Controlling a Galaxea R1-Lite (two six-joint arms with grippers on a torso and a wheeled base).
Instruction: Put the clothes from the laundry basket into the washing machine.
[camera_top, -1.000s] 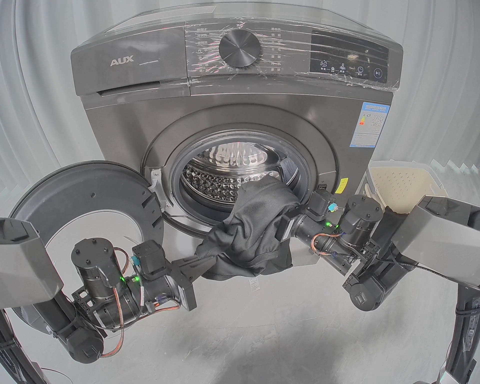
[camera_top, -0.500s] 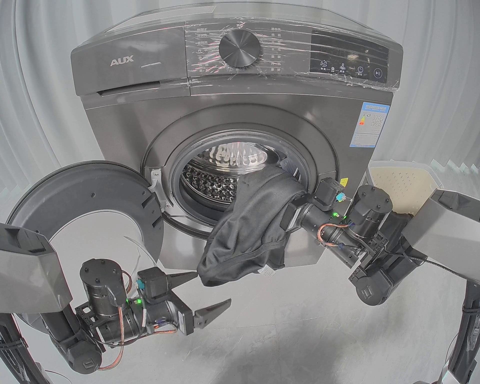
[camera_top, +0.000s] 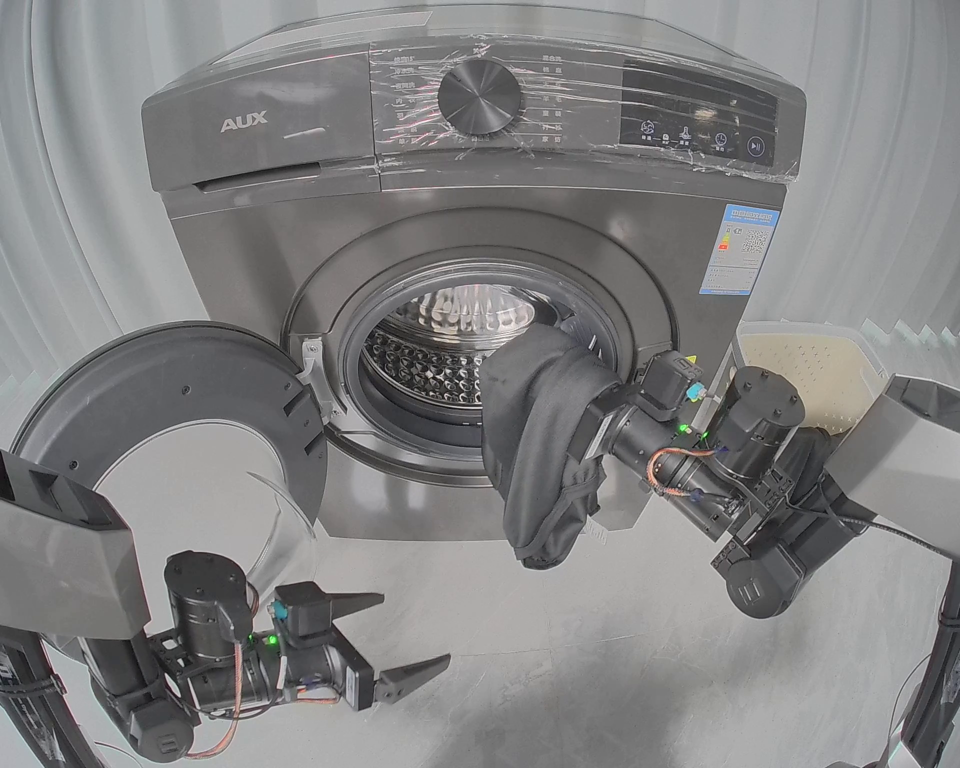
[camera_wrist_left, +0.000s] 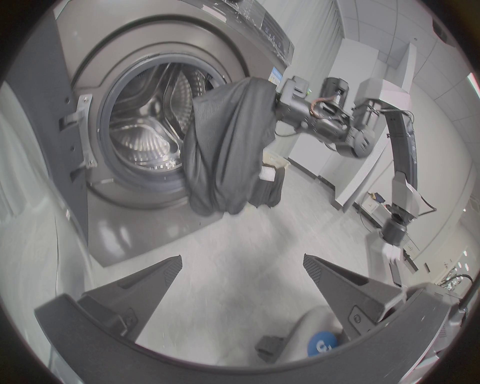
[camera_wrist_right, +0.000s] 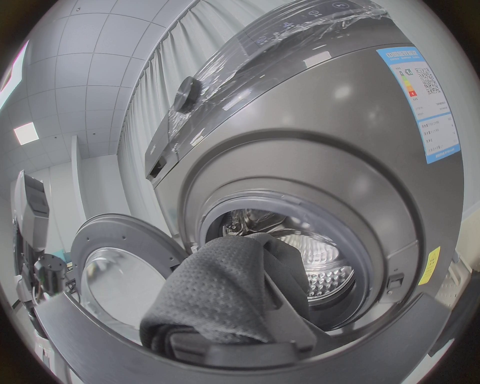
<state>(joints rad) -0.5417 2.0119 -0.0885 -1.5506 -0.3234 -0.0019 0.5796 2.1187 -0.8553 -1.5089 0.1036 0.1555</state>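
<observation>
the cloth (camera_top: 540, 440) i hold is charcoal with a fine dotted mesh, the washing machine (camera_top: 250, 240) metallic grey with a hole-dotted silver drum (camera_top: 420, 365), the laundry basket (camera_top: 810, 370) cream.

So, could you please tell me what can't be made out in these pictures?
Laundry basket contents: head view, the right arm covers its lower part.
Drum right side: head view, the dark garment hangs in front.
Right pincer tips: right wrist view, the garment drapes over them.
Garment type: bunched up in every view.
</observation>
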